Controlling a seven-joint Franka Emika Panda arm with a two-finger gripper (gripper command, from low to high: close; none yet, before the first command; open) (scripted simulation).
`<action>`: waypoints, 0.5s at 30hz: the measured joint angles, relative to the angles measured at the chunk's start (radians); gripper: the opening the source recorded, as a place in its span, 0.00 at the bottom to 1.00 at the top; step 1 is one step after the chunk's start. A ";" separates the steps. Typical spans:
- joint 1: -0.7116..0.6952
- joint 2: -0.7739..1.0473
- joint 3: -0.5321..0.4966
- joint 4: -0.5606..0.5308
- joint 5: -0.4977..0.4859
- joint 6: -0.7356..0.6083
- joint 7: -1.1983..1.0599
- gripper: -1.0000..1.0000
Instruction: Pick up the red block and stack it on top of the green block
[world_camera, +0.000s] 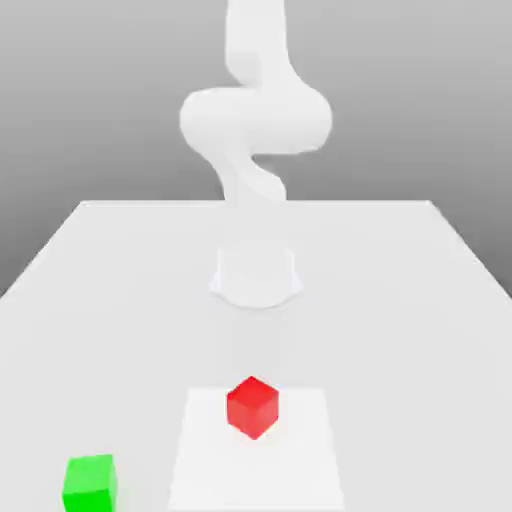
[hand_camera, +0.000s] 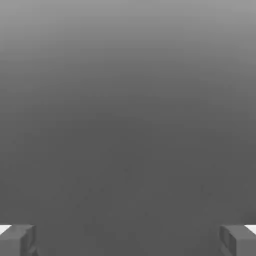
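while the small bright red matte cube sits on a pale square patch of the white table, the gripper hangs with fingertips spread wide and nothing between them. the white arm rises behind the cube, so the reach likely runs forward and down. the small bright green matte cube lies well apart, toward the exterior view's left.
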 joint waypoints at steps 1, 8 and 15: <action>-0.018 0.036 0.020 -0.026 -0.010 0.023 0.039 0.50; -0.126 0.283 0.124 -0.198 -0.064 0.178 0.290 0.50; -0.183 0.553 0.161 -0.383 -0.056 0.352 0.519 0.50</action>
